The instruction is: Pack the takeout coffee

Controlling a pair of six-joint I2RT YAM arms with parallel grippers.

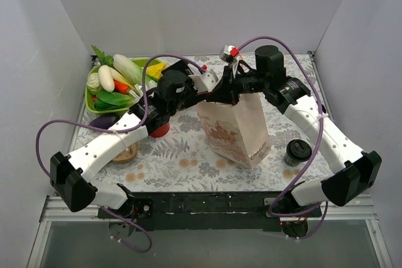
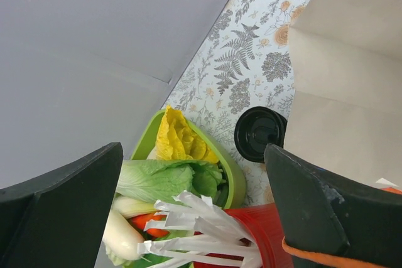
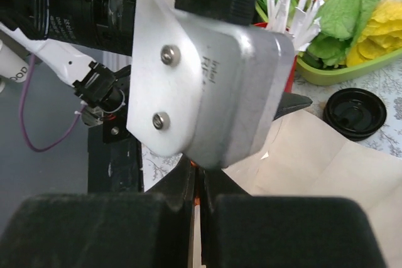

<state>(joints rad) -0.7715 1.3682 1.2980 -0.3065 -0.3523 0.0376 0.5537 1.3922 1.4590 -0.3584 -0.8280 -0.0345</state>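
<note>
Vegetable tray [image 1: 94, 101]: back left on the counter [image 1: 188, 164].
My left gripper [image 2: 193, 155]: wide open, near the paper bag [image 1: 235, 130].
Paper bag: upright, middle.
My right gripper [image 3: 200, 200]: closed on the paper bag's orange handle.
Takeout coffee [image 1: 298, 150]: on the counter, right of the paper bag, apart.

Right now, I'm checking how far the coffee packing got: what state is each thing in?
paper bag: standing, tilted, handle pinched.
right pincer: shut on the bag's orange handle.
left pincer: open, empty.
black cup: upright on the table, outside the bag.
black lid: lying beside the green tray, outside the bag.
red straw cup: upright, holding straws.
</note>
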